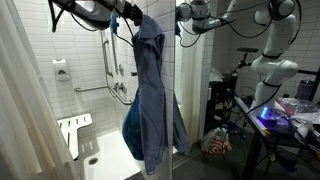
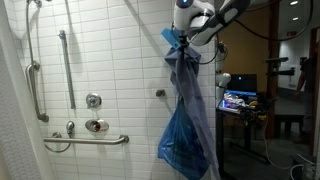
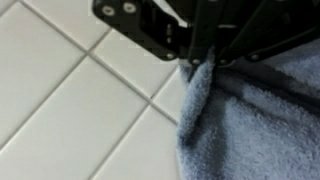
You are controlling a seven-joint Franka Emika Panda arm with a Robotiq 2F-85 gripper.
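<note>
**A:** What do the jaws have?

**B:** I've got the gripper (image 3: 200,62) clenched on the top edge of the blue towel (image 3: 250,120), held up high.

**A:** How does it lie?

**B:** Straight down from the jaws, long axis vertical, hanging just beside the tiled wall (image 2: 110,70). I can't tell whether it touches.

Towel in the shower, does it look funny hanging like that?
A bit. The towel hangs bunched and lopsided next to the tiled wall, pinched by one top corner in the robot's hand. Nothing looks spilled or broken.
</note>
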